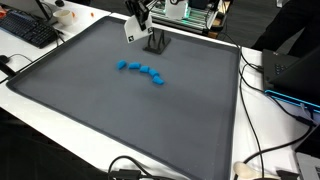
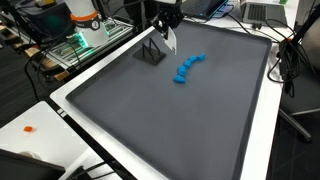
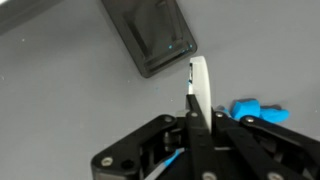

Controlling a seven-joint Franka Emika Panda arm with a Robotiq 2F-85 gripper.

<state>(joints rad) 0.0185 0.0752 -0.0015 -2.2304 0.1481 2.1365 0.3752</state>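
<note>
My gripper (image 3: 198,120) is shut on a thin white flat piece (image 3: 202,88) with a blue mark on its edge, held upright above the grey mat (image 3: 60,100). In both exterior views the gripper (image 1: 136,22) (image 2: 167,22) hangs at the far side of the mat, with the white piece (image 1: 131,34) (image 2: 170,39) below it. A black slotted stand (image 1: 157,42) (image 2: 150,52) (image 3: 150,35) sits right beside it on the mat. A curved row of several small blue blocks (image 1: 141,71) (image 2: 186,68) (image 3: 258,108) lies nearby.
The mat (image 1: 130,120) has a raised dark rim on a white table. A keyboard (image 1: 30,30) and cables (image 1: 270,95) lie beside it. A laptop (image 2: 262,12) stands at the back, with equipment with green lights (image 2: 85,35) and a small orange bit (image 2: 28,128).
</note>
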